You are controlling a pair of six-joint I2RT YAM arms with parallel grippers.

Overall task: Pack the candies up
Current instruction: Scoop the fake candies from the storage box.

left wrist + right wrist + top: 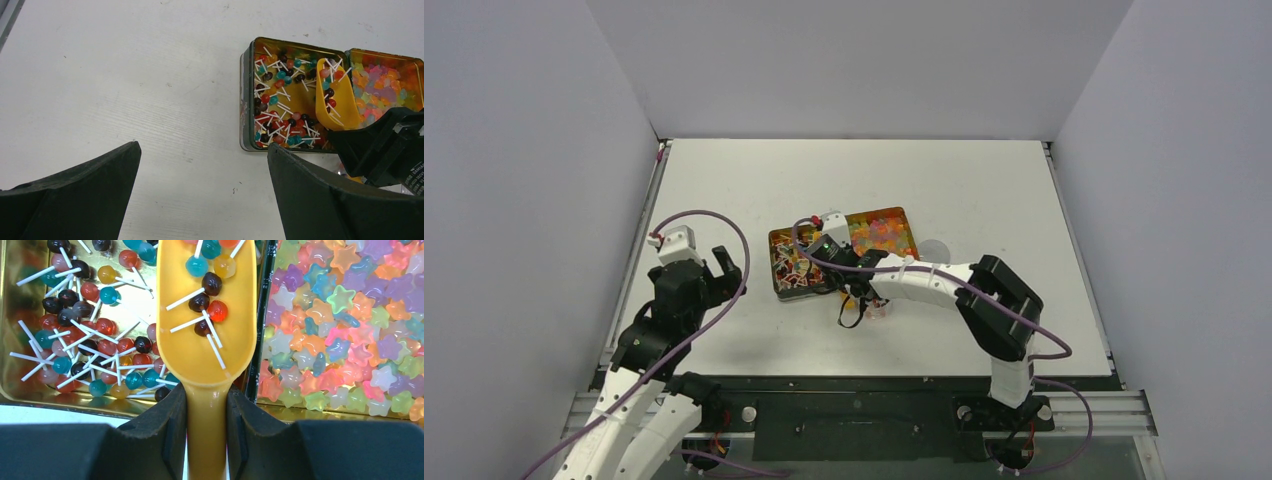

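White bench (pixel 984 180), pale grey walls (pixel 524 150) closing it in on three sides, and a dark base rail (pixel 854 410) along the near edge where both arms are bolted.

Over on the left arm (pixel 674 300), the jaws stand wide apart with nothing between them, black fingers (pixel 75 200) hanging over bare bench. Ahead of them and off to their right sit two gold tins side by side.

Now the right arm (pixel 924 282): its jaws are clamped on the handle of an orange scoop (pixel 200 355), which points straight out ahead of them. The scoop's bowl sits over the tins, right along where they meet, and carries a small load of lollipops. Left of those jaws is the tin of tiny lollipops (pixel 90 291), red, teal and dark with white sticks. Right of them is the tin of pastel star candies (pixel 340 299).

From the left wrist view, the right arm's black wrist body covers the lollipop tin's near right corner. Something clear lies just under it, too blurred to name.
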